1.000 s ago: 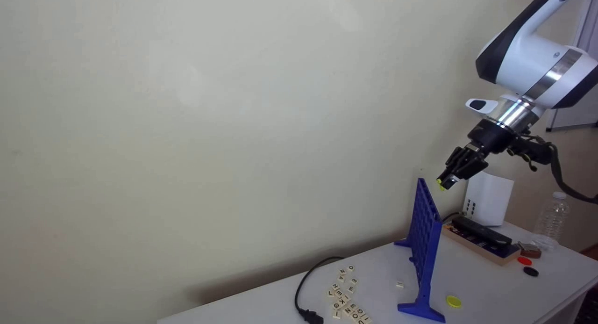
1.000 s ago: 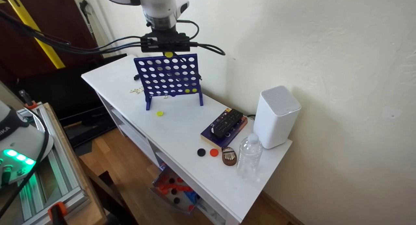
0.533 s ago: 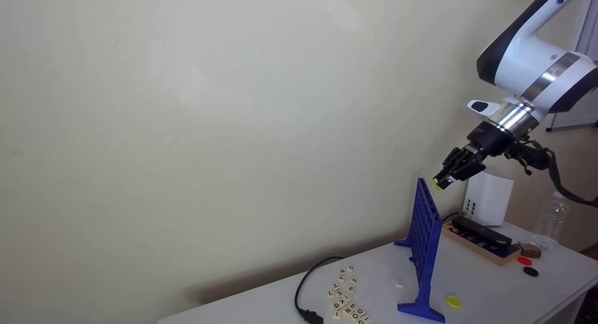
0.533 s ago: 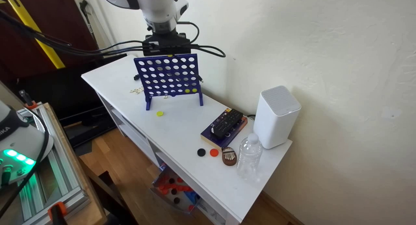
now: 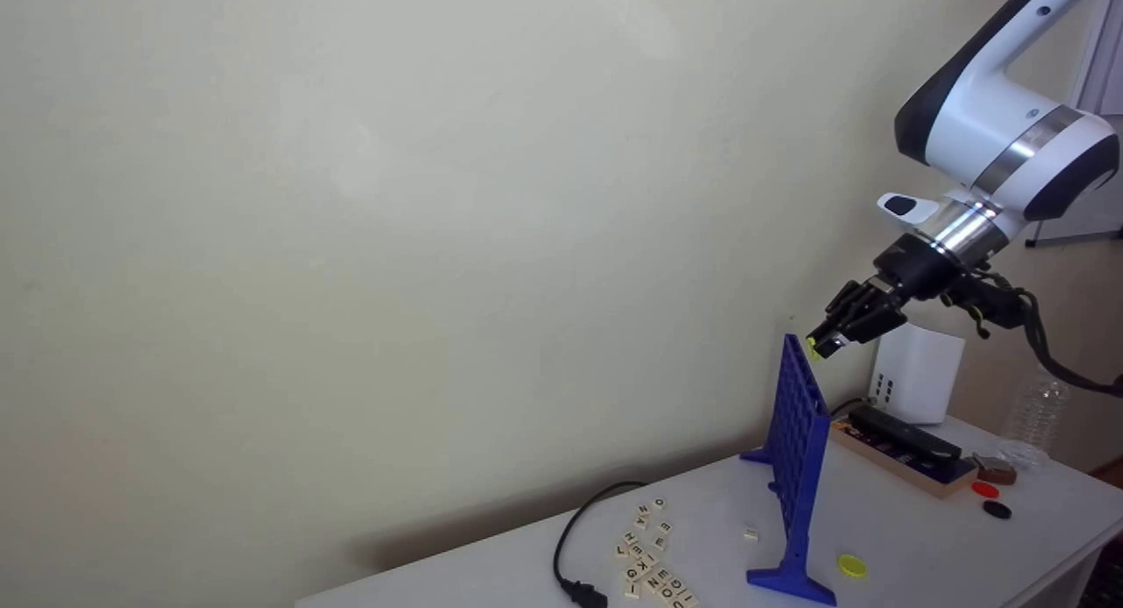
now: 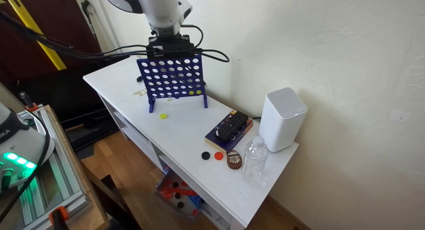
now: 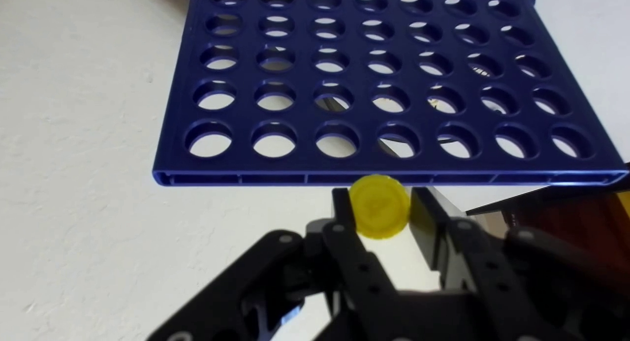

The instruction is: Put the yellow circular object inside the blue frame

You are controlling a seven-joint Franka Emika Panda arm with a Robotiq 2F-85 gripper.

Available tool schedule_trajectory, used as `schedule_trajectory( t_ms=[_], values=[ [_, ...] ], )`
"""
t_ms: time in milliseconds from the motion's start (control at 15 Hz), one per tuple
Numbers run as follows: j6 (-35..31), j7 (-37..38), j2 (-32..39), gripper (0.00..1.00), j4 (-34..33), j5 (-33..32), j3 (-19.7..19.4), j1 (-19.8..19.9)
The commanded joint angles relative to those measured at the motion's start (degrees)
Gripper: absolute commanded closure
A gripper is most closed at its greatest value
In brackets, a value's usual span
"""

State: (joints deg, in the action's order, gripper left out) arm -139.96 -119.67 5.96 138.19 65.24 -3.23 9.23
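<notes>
Disc of yellow plastic (image 7: pixel 379 208) sits between the fingertips of a black two-fingered robotic gripper (image 7: pixel 382 205), whose jaws stand apart by just the disc's width and pinch it at opposite edges, a hold that probably leaves its leading rim free to enter a slot. That rim juts slightly past the tips, close to the middle of the slotted top edge of an upright blue plastic grid frame (image 7: pixel 360 80), which stands on feet, openings upward, apparently to receive it. Contact cannot be confirmed.
</notes>
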Motion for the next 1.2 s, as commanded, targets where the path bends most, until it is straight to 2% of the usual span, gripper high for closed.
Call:
schedule_trajectory(
  t_ms=[0,1133],
  values=[
    [2.30,-3.24,1.26,0.91,-1.62,3.79,-0.91,-0.20],
    [4.78,-4.68,4.19,0.91,-3.99,6.63,-2.32,0.22]
  ],
)
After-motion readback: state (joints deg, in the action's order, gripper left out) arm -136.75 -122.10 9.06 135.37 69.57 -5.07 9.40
